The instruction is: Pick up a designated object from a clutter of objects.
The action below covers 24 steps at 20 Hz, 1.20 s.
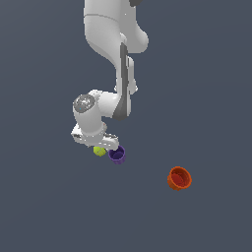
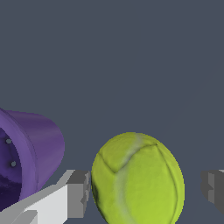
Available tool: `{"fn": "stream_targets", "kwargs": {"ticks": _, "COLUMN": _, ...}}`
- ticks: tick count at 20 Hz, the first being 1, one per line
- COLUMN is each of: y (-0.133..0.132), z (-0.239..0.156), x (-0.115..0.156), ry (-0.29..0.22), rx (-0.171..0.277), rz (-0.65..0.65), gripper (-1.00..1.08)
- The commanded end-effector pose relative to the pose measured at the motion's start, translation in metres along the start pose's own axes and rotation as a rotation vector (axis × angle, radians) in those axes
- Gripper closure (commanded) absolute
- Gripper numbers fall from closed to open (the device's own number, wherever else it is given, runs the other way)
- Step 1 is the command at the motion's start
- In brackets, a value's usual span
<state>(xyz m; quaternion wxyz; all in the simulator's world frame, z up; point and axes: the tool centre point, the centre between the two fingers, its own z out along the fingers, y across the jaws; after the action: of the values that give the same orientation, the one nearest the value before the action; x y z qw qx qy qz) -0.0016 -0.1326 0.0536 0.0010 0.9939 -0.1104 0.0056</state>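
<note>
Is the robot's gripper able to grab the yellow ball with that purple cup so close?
Probably yes. The gripper is open with a finger on each side of the yellow ball; the purple cup sits just outside.

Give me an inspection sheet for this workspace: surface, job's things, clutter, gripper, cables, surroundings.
Surface: flat dark grey-blue floor, no marks seen.
Job's things: yellow-green ball lies on the floor between the fingers; one finger sits close beside it, the other stands clearly apart.
Clutter: purple cup upright beside the ball; orange cup alone, off toward the exterior view's right. No grey striped ball seen.
Gripper: gripper low over the ball, open, not yet closed on it.
Cables: nothing seen.
Surroundings: nothing seen but the plain floor.
</note>
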Motion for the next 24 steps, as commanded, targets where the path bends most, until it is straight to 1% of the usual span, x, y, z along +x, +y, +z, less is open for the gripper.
{"fn": "stream_targets", "kwargs": {"ticks": 1, "y": -0.003, "z": 0.011, "x": -0.004, "ry": -0.012, "rx": 0.001, "rz": -0.004, "gripper": -0.92}}
{"fn": "stream_targets", "kwargs": {"ticks": 3, "y": -0.003, "z": 0.013, "x": -0.004, "ry": -0.012, "rx": 0.001, "rz": -0.004, "gripper": -0.92}}
{"fn": "stream_targets", "kwargs": {"ticks": 4, "y": -0.003, "z": 0.013, "x": -0.004, "ry": -0.012, "rx": 0.001, "rz": -0.004, "gripper": 1.08}}
{"fn": "stream_targets", "kwargs": {"ticks": 13, "y": -0.003, "z": 0.013, "x": -0.004, "ry": -0.012, "rx": 0.001, "rz": -0.004, "gripper": 1.08}}
{"fn": "stream_targets", "kwargs": {"ticks": 14, "y": -0.002, "z": -0.001, "x": 0.007, "ry": 0.018, "rx": 0.001, "rz": -0.003, "gripper": 1.08}}
{"fn": "stream_targets", "kwargs": {"ticks": 19, "y": -0.001, "z": -0.006, "x": 0.005, "ry": 0.017, "rx": 0.001, "rz": -0.003, "gripper": 1.08}}
{"fn": "stream_targets", "kwargs": {"ticks": 24, "y": 0.004, "z": -0.022, "x": 0.0, "ry": 0.015, "rx": 0.002, "rz": -0.003, "gripper": 1.08}}
